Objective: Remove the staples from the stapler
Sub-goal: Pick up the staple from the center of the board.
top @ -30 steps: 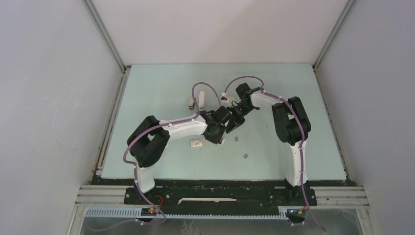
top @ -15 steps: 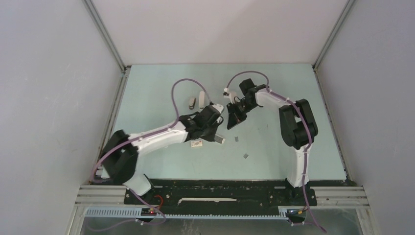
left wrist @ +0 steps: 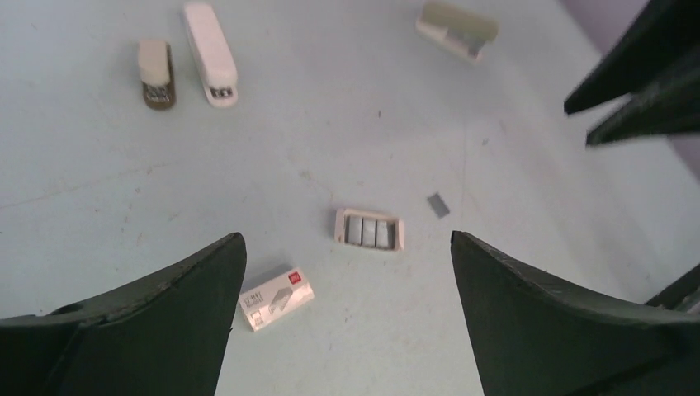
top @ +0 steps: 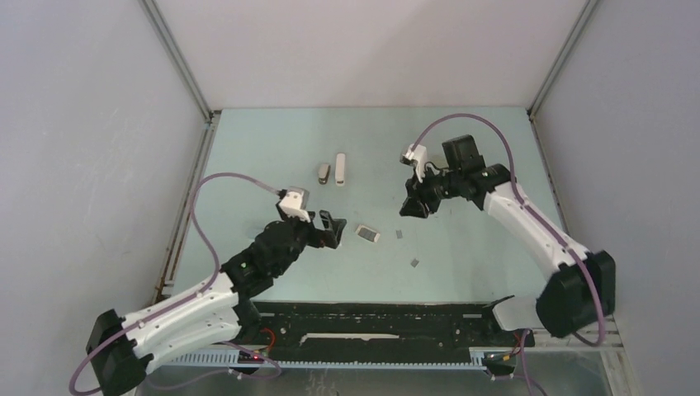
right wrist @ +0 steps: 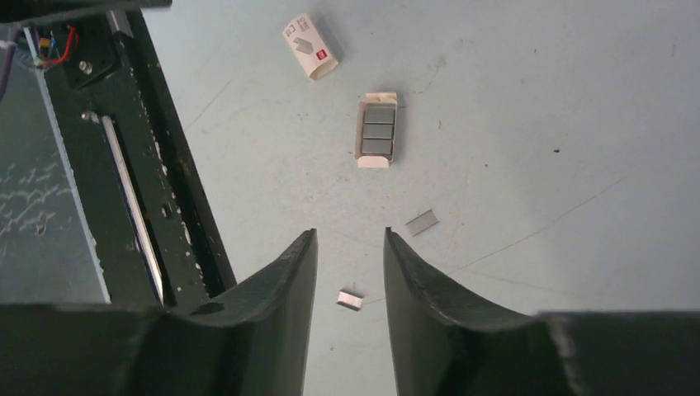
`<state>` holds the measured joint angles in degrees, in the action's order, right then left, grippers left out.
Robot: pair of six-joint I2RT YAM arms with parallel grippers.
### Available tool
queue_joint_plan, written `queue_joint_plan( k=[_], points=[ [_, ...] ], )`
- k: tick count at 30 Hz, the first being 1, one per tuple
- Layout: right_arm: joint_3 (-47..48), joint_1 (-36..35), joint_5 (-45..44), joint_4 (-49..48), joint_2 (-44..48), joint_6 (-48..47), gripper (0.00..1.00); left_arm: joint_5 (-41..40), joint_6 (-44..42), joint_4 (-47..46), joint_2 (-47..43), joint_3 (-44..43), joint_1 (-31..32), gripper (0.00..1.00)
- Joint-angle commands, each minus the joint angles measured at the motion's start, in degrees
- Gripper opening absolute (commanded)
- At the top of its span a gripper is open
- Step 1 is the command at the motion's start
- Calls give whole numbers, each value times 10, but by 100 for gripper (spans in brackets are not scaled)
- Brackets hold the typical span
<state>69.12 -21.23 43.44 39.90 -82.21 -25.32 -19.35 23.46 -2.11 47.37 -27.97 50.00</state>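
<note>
Drawn apart since a second ago, the left hand (top: 333,229) is spread wide and the right hand (right wrist: 349,235) slightly parted, each holding nothing. The stapler (left wrist: 456,29) lies on the bench (left wrist: 99,165), free of either hand, with loose staples (left wrist: 437,205) lying apart from it.

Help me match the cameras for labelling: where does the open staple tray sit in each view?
Top external: the tray lies near mid-table.
Left wrist: the tray is just below frame centre.
Right wrist: the tray is in the upper middle.
Shared landmark: the loose staple strip lying close by the tray in all three.
</note>
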Motion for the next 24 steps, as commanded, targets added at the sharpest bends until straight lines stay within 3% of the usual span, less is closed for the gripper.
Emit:
queue_joint_plan(
  k=[1,4,8,12,19,24],
  points=[
    [-64,-19,-88,-72,95,-8,51,-70,13,-112,-71,62,-4,100],
    [-103,-6,-76,-71,120,-13,65,-85,27,-125,-95,95,-5,100],
    [-112,13,-29,-10,105,-31,65,-74,44,-163,-112,142,-5,100],
    [-122,-5,-32,69,79,-133,65,-65,60,-182,-127,178,-4,100],
    [-224,-103,-53,18,136,-346,73,-51,72,-215,-143,223,-5,100],
    [-249,-136,-71,18,144,-490,80,-46,71,-206,-151,230,-5,100]
  ],
)
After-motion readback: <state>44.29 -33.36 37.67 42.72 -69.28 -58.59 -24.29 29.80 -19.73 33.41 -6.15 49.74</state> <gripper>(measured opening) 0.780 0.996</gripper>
